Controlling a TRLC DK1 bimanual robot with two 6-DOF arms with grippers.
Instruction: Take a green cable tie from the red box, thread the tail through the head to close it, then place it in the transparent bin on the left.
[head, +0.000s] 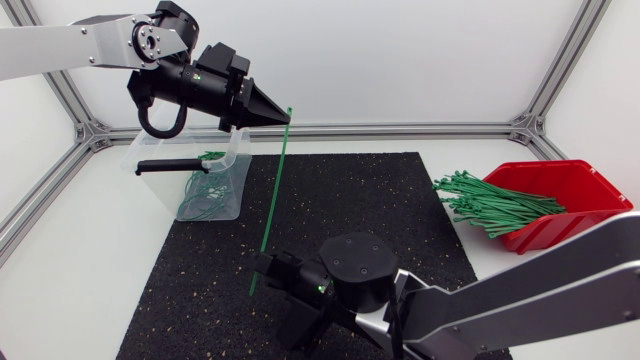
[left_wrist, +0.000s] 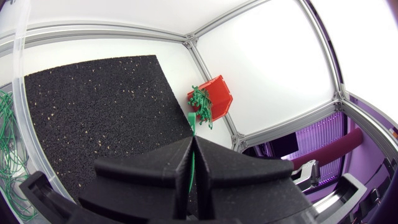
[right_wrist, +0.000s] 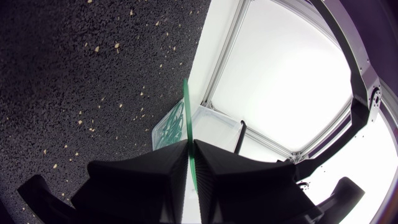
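A straight green cable tie (head: 275, 190) stands almost upright over the black mat, held at both ends. My left gripper (head: 283, 118) is shut on its upper end, above the transparent bin (head: 160, 165). The left wrist view shows the tie (left_wrist: 193, 167) pinched between the fingers of that gripper (left_wrist: 193, 140). My right gripper (head: 262, 265) is low over the mat's front, shut on the tie's lower end. In the right wrist view the tie (right_wrist: 186, 112) rises from between the closed fingers (right_wrist: 161, 165). The red box (head: 560, 190) sits at the right, with loose green ties (head: 490, 205) spilling over its edge.
The black mat (head: 380, 200) covers the middle of the table. Several closed green ties (head: 200, 195) lie in the bin. Aluminium frame rails (head: 400, 130) run along the back and sides. My right arm (head: 520, 290) crosses the front right corner.
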